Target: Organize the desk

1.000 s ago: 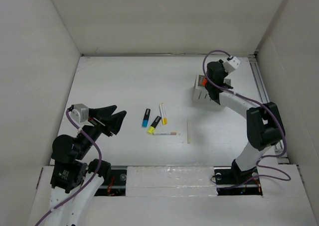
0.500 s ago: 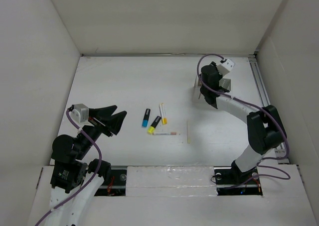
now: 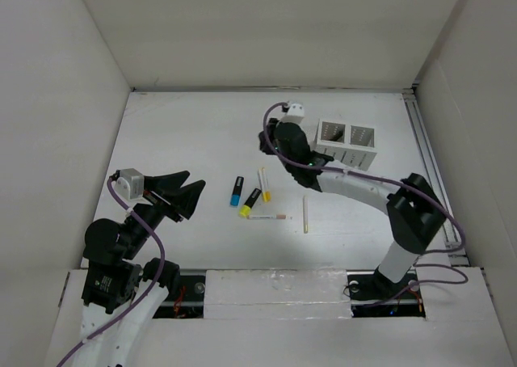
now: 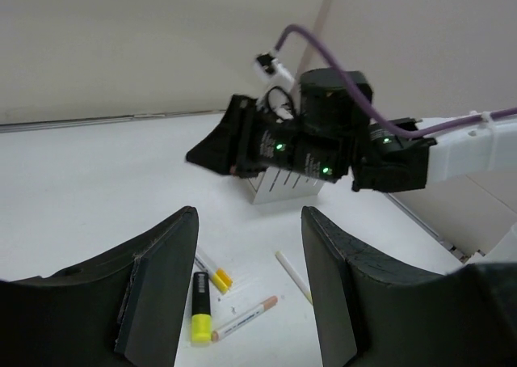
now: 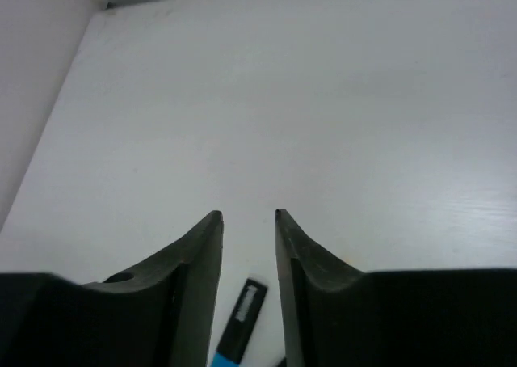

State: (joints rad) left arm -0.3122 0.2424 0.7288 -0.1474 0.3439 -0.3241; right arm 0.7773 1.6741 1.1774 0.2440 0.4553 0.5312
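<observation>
1. My left pincer [image 4: 250,215] gapes wide, empty, above the desk [image 3: 186,132], which stretches toward twelve o'clock.
2. My right pincer [image 5: 246,215] is narrowly parted, pinching nothing.
3. The blue marker [image 5: 242,314] at its six o'clock is cut off.

A robot lab test cell: a flat matte white desk [image 3: 186,132] boxed in by tall plain white wall panels [image 3: 65,100], a thin metal rail [image 3: 426,153] along one edge, two black-and-white robot arms [image 3: 355,185] bolted at its near edge, and a small white wrist camera [image 3: 128,181] on each.
</observation>
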